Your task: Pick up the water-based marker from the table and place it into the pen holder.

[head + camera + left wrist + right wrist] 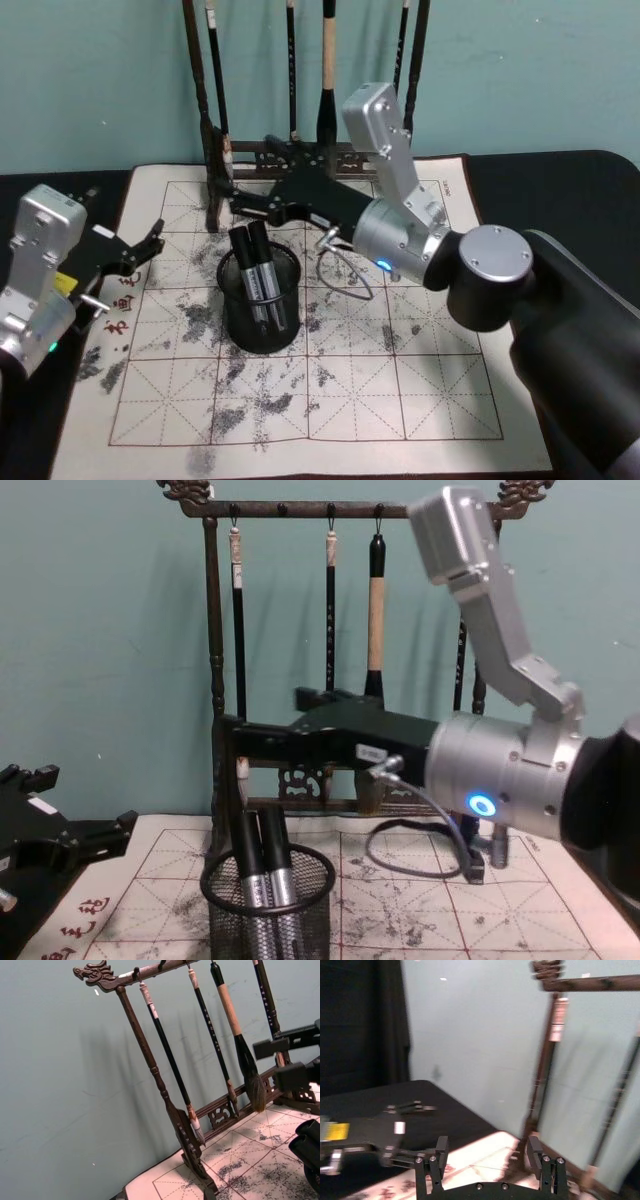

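Black wire-mesh pen holder point(260, 312) with black-and-silver markers point(257, 277) just below the black right gripper point(243, 205), whitish red-gridded, grey-stained mat point(420, 385) beneath, dark brown brush rack point(222, 150) behind, teal wall point(90, 80) beyond.

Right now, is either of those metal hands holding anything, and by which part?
Nothing is held. The right gripper hangs open just above the two markers standing in the pen holder; the left gripper is open and empty, off to the side.

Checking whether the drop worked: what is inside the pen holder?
Two dark markers with silvery bands stand leaning in the pen holder, tops above its rim. Their lower ends are blurred by the mesh. The right gripper, open, hovers just above them.
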